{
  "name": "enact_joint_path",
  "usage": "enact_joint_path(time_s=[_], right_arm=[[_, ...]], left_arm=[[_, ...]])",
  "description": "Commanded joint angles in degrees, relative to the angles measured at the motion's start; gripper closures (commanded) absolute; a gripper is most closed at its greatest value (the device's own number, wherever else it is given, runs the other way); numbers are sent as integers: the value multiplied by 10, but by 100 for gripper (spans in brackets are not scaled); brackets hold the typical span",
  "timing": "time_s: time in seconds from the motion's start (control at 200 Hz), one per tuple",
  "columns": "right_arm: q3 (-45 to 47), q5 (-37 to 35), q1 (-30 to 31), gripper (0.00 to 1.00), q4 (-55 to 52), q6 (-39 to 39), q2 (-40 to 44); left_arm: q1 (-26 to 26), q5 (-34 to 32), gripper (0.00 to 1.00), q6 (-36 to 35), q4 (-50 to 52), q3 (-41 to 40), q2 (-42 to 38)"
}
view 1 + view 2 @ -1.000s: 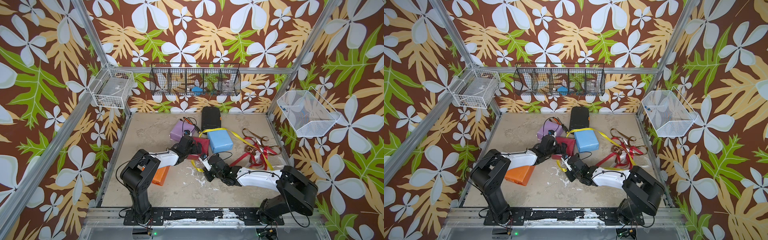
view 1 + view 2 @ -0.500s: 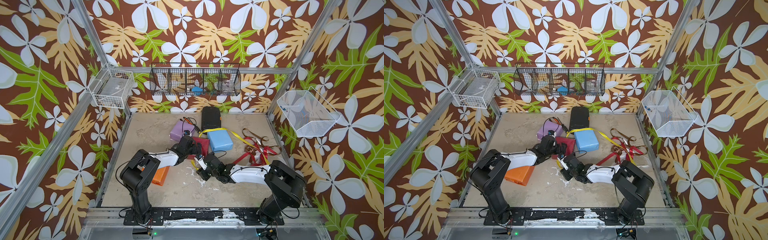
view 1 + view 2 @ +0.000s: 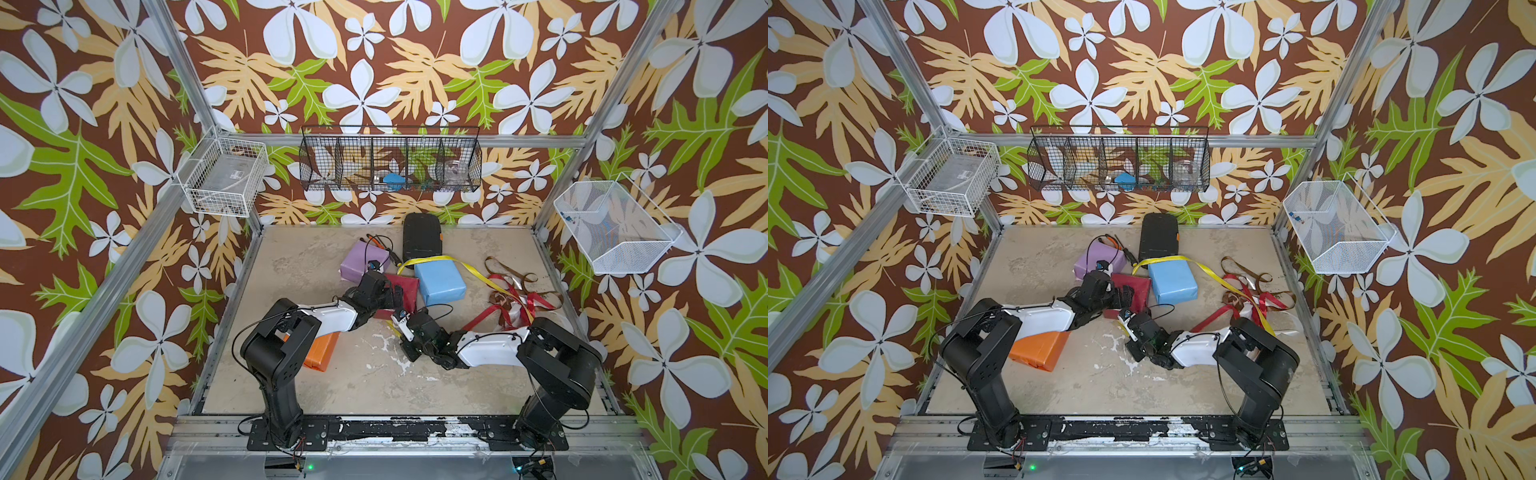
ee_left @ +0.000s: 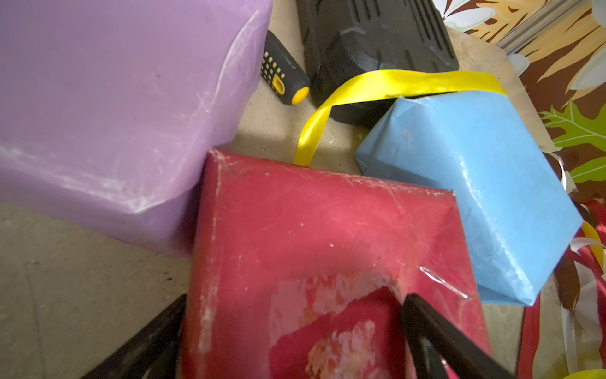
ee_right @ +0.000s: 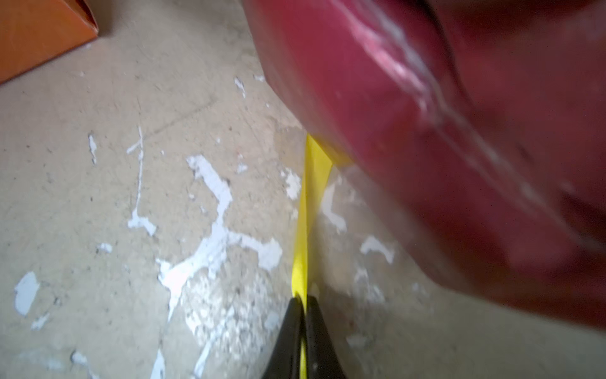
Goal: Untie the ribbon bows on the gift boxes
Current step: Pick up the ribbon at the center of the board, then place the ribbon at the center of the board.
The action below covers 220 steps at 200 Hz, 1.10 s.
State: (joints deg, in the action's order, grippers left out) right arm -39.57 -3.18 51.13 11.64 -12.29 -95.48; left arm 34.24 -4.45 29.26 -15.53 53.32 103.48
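Yellow ribbon (image 5: 306, 210) now clamped in right jaws, shifted nearer the red box (image 4: 328, 229); left jaws stay apart astride it. Chipped beige worktop (image 5: 98, 197), floral walls (image 3: 374, 62).

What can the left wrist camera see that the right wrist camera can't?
Only the left wrist view shows the lilac paper-wrapped box, the light blue paper-wrapped box, the black ribbed case and the left gripper, which is open. Only the right wrist view shows a corner of the orange paper-wrapped box and the right gripper, shut on the flat yellow satin ribbon. Both show the dark red paper-wrapped box, that ribbon and the beige tabletop.
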Motion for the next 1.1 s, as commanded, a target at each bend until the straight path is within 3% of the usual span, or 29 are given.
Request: enact_joint_path(time_s=[0.0,0.24,0.375,0.46,0.621,0.746,0.861,0.936,0.956,1.021,1.061,1.081,1.096], right_arm=[[21,12,2,100,-40,-38,65],[33,-45,-17,100,-89,-47,251],[20,-13,-97,100,-103,-60,353],[-4,-42,-139,100,-119,-51,390],[-63,-77,-243,100,-166,-28,364],[-75,-74,-365,100,-169,-45,311],[-74,29,-499,100,-145,-80,241],[-87,37,-538,100,-141,-86,182],[-96,42,-544,91,-149,-84,164],[-138,58,-549,40,-188,-76,120],[-154,68,-550,20,-198,-74,103],[-158,74,-549,3,-201,-73,99],[-161,79,-549,0,-202,-73,97]], left_arm=[[1,-10,0,-29,134,-8,13],[1,-14,0,-31,136,-8,11],[1,-15,0,-31,135,-7,13],[1,-14,0,-31,136,-7,14],[1,-13,0,-29,137,-8,15],[1,-10,0,-27,137,-8,10],[1,-5,0,-22,137,-15,5],[1,0,0,-16,129,-28,1],[1,0,0,-16,127,-30,2],[1,1,0,-17,130,-30,4],[1,3,0,-17,134,-27,5],[1,4,0,-17,135,-25,5],[1,5,0,-17,136,-24,5]])
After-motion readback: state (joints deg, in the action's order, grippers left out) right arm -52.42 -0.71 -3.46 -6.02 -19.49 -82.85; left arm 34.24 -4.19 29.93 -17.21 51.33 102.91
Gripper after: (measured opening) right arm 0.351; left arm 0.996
